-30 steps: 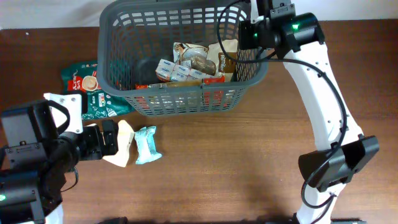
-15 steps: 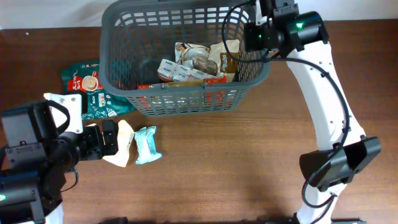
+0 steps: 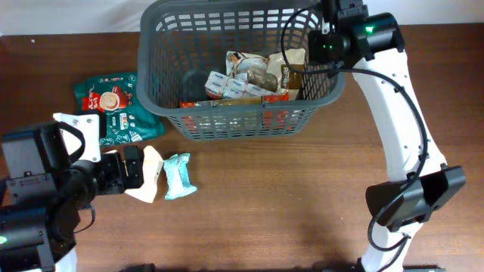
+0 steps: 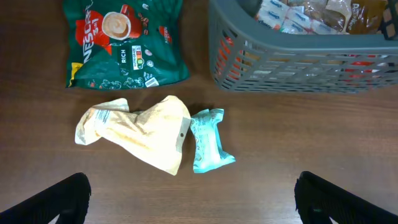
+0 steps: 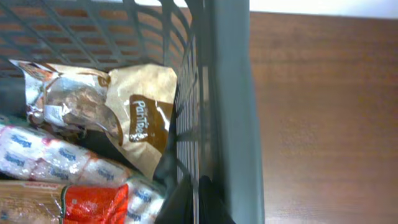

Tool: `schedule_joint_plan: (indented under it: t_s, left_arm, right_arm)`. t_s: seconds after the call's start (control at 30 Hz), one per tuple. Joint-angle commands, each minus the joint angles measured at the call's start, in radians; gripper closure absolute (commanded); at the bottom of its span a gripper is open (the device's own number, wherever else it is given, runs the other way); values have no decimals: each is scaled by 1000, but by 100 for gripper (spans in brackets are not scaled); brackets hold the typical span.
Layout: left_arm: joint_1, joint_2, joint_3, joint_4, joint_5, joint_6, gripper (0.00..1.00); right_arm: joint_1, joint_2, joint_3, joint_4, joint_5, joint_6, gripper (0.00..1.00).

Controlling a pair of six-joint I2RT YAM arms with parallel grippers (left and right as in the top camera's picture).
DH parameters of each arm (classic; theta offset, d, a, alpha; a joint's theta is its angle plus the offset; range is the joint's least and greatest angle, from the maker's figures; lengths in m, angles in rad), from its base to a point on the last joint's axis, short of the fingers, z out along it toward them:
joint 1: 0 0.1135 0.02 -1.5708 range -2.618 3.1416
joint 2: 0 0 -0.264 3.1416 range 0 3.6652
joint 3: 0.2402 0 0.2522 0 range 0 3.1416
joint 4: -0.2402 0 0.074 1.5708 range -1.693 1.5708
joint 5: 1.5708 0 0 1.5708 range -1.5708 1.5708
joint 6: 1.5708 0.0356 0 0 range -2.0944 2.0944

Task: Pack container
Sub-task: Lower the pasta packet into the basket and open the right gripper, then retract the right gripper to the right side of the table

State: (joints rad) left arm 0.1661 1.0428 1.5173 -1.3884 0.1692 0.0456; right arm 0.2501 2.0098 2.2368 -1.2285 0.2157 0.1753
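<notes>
Right end effector clamped on the right rim of the large dark grey slotted plastic basket. Left end effector wide open, empty. Basket has shifted rightward since the earlier frame.

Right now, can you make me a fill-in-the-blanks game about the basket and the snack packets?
The right gripper is shut on the wall of the dark ___ container.
The left gripper is wide ___.
Outside the container, ___ packets lie on the table.
The coffee packet is mostly ___.
Missing words: grey, open, three, green.
</notes>
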Motion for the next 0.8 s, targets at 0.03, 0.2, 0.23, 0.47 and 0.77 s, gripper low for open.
schedule_joint_plan:
  t_s: [0.03, 0.2, 0.23, 0.47, 0.77]
  left_arm:
    - [7, -1, 2, 3, 14, 16, 1]
    - [7, -1, 2, 3, 14, 16, 1]
    - [7, -1, 2, 3, 14, 16, 1]
    - [7, -1, 2, 3, 14, 16, 1]
    - [7, -1, 2, 3, 14, 16, 1]
  right_arm:
    - [-30, 8, 9, -24, 119, 43, 96]
    - [-35, 8, 10, -29, 117, 44, 97]
    - [-35, 7, 10, -28, 113, 43, 96]
    - [-32, -118, 108, -32, -113, 39, 96]
    - [-32, -319, 105, -249, -135, -30, 96]
